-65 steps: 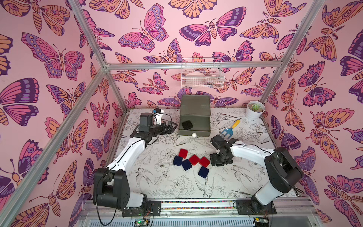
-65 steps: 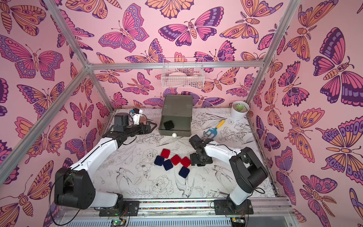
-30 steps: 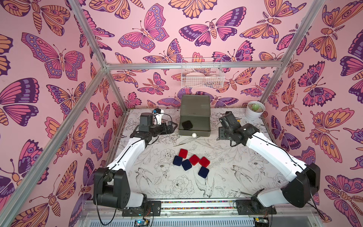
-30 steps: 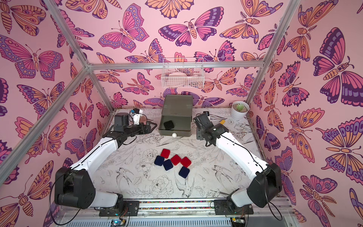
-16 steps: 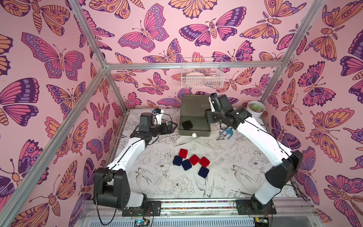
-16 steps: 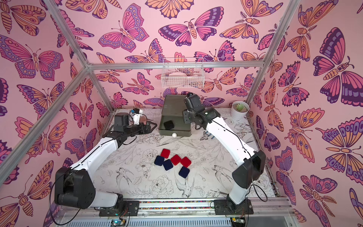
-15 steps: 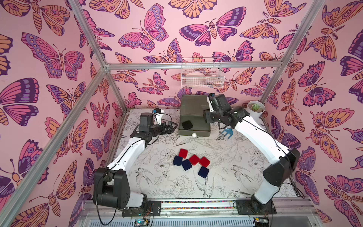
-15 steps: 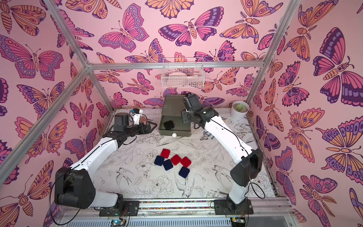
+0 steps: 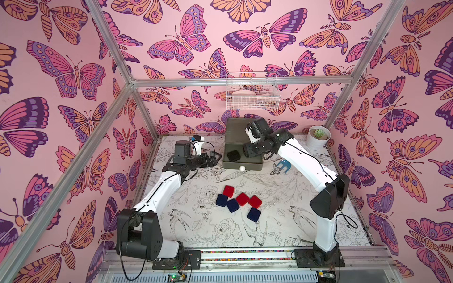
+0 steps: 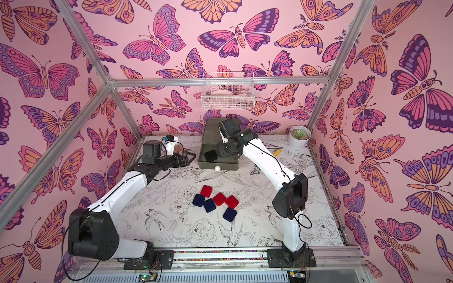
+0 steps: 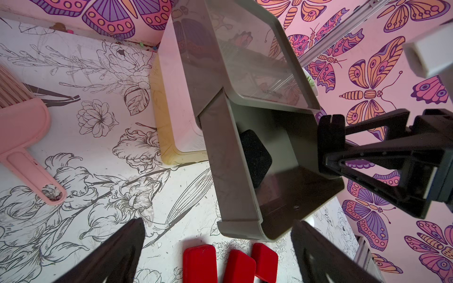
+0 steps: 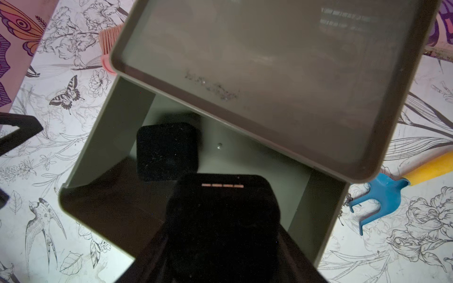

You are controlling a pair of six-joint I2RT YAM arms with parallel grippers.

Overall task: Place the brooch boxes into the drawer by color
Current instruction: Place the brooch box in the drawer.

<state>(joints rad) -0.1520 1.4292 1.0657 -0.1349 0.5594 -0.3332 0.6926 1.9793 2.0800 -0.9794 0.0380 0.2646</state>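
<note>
Clamping a black brooch box (image 12: pixel 220 215) in the right gripper (image 9: pixel 247 151), just above the pulled-out grey drawer (image 9: pixel 255 164).
Sharing the drawer with a second black brooch box (image 9: pixel 233 155) lying inside; holding the left gripper (image 9: pixel 212 159) spread wide and empty just beside the drawer; leaving three red brooch boxes (image 9: pixel 228 191) and three navy brooch boxes (image 9: pixel 232 205) clustered on the desk (image 9: pixel 196 232) before it.
</note>
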